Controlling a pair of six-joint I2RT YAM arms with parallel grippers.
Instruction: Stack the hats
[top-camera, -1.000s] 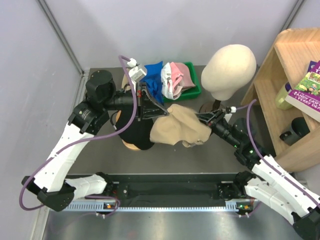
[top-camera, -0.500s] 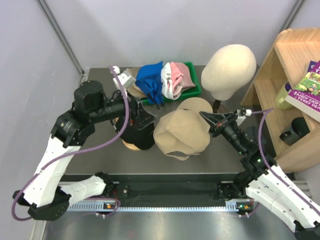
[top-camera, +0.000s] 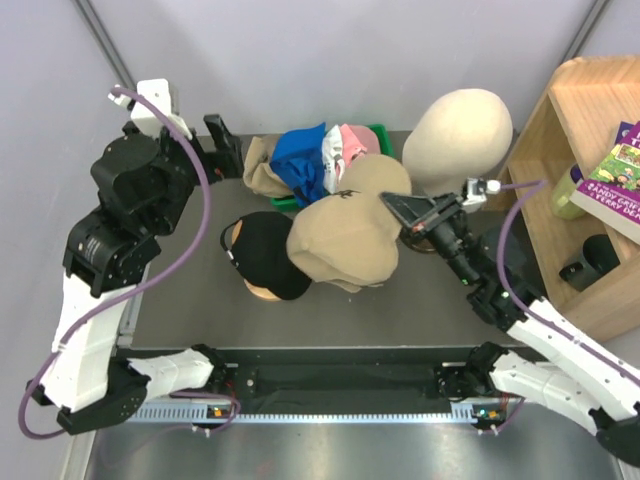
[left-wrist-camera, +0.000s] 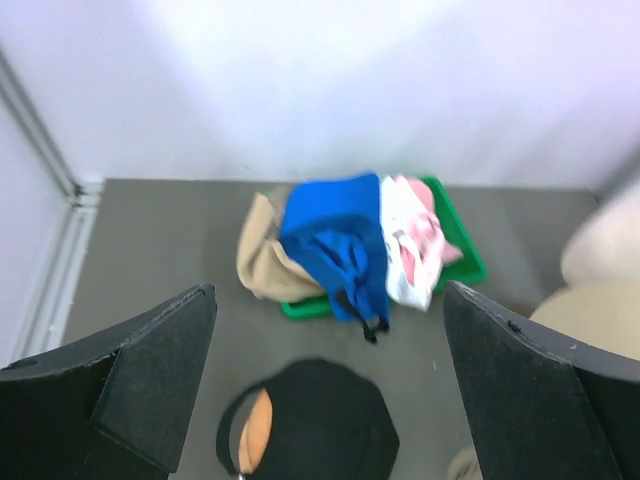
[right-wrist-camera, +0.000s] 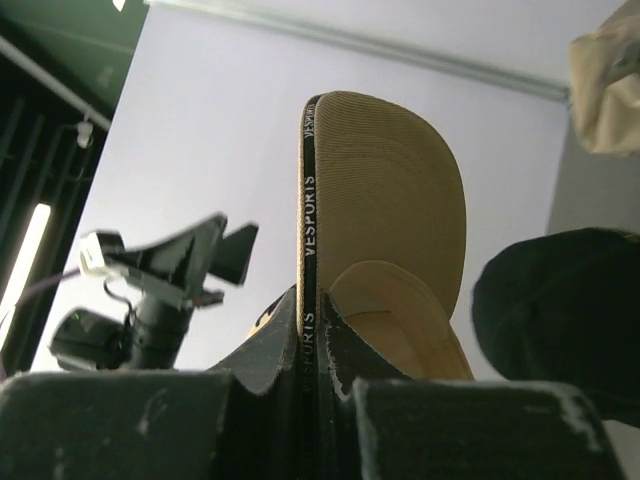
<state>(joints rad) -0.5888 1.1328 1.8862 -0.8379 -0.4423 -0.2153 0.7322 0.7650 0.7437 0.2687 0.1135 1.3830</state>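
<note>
The left hand (left-wrist-camera: 327, 300) is spread wide and holds nothing. A second ago it was pinched on the tan cap (top-camera: 340, 242) over the middle of the worktop (top-camera: 420, 300). It has since let go and drawn back, high over the far-left corner. Its wrist view looks down on the tray (left-wrist-camera: 470, 265) with the blue cap (left-wrist-camera: 335, 240), the pink cap (left-wrist-camera: 415, 240) and the khaki cap (left-wrist-camera: 262, 260) heaped in it.

The right hand (top-camera: 392, 203) is pressed together on the tan cap's brim and now holds that cap alone. Its wrist view shows the brim's edge clamped between the fingers (right-wrist-camera: 270, 345). A second ago both hands stretched the cap flat. It is rounded now and has shifted a little left and toward the far side. Its left edge overlaps the right side of the black cap (top-camera: 262, 250).

The black cap sits on a wooden stand (top-camera: 262, 292) at centre-left, in the same place as before. The head (top-camera: 458, 135) at the far right has not moved, and neither have the caps in the tray.
</note>
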